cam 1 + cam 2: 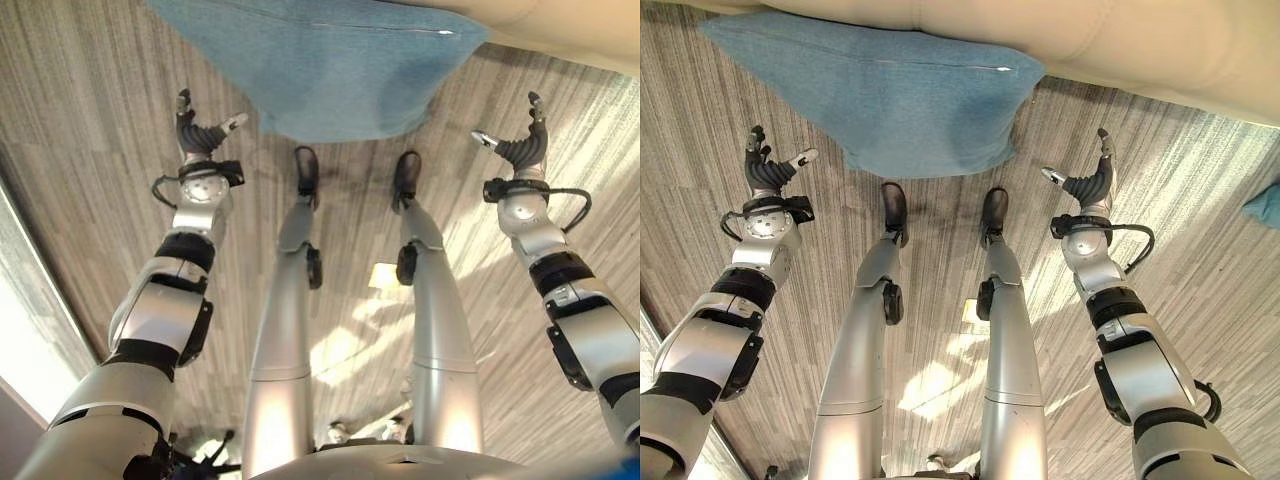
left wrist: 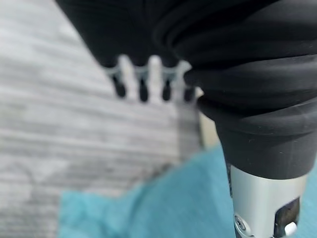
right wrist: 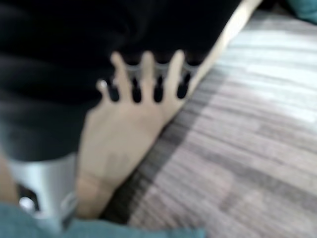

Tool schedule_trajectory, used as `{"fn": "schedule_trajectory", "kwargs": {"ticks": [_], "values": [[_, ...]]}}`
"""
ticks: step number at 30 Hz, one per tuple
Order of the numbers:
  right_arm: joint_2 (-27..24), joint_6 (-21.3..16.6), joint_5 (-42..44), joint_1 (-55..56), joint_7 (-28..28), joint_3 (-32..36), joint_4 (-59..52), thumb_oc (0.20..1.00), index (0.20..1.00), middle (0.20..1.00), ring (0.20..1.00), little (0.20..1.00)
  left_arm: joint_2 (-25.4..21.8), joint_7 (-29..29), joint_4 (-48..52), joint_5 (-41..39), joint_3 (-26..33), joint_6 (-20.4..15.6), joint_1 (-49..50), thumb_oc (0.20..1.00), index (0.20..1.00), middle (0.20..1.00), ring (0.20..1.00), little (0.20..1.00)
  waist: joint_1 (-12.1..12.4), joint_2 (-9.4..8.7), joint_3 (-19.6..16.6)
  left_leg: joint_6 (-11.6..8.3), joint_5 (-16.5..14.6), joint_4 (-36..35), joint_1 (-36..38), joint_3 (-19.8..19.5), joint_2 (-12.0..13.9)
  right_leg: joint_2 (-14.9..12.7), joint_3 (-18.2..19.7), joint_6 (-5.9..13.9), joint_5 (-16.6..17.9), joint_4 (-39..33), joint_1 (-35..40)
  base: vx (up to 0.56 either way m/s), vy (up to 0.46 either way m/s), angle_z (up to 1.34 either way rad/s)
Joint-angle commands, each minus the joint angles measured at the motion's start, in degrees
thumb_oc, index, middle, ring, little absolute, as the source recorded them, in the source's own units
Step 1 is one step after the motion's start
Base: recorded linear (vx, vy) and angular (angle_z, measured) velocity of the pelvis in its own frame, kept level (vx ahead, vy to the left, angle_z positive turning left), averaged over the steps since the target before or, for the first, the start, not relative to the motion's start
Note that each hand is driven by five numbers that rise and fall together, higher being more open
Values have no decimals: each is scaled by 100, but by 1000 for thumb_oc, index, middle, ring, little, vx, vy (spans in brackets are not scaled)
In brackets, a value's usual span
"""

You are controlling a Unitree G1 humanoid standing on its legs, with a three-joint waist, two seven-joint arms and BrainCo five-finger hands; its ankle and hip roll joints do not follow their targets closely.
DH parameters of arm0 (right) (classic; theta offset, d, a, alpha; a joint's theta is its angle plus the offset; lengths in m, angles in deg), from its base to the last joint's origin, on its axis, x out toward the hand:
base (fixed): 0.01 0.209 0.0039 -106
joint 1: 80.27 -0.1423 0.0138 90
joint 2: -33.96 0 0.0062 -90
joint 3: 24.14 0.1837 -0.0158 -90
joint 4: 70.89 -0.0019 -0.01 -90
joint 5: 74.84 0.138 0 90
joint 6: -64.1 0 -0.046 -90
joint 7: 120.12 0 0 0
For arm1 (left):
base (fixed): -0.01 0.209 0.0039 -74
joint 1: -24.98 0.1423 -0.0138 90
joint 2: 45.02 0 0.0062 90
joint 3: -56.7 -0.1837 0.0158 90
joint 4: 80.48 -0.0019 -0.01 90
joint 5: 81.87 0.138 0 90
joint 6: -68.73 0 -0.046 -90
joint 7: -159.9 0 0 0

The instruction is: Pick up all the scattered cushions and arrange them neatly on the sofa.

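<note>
Left hand hovers above the striped grey floor, fingers spread and relaxed, holding nothing. Right hand hovers likewise on the opposite side, fingers straight, thumb out, empty. Between them, just ahead, lies a blue cushion, fabric plain, a thin seam line across it, its far edge against the cream sofa base. Another blue cushion corner shows at far right.

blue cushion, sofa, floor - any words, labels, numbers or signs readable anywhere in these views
None: no text can be read in any view.
Blue cushion: plain fabric with a seam line, no tag or print showing.
Sofa: plain cream surface, no label.
Floor: striped grey pattern, no writing.
Left hand and right hand: no markings to be made out.
</note>
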Motion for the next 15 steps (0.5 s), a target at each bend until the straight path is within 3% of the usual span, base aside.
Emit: {"fn": "schedule_trajectory", "kwargs": {"ticks": [1,9,15], "values": [[-50,-211,-187,191,-16,-93,-151,1000,1000,1000,1000,1000,-158,131,-220,46,0,-121,127,1000,1000,1000,1000,1000,-143,58,-629,-29,-731,419,22,-209,-200,-127,325,368,48,-476,358,0,0,0],[-138,-224,-147,-142,23,-182,-323,1000,1000,1000,1000,1000,-327,-101,-341,-272,-347,-137,-705,1000,1000,1000,1000,1000,-305,12,-627,-43,-787,628,-398,-229,-180,-113,305,434,102,-509,28,24,29,-3],[-185,-195,-153,-288,-10,-241,-604,1000,1000,1000,1000,1000,-23,-426,47,-1051,-444,-320,-865,1000,1000,1000,1000,1000,-396,27,-663,-25,-844,824,-710,-223,-162,-115,318,459,70,-445,-258,34,13,-5]]}}
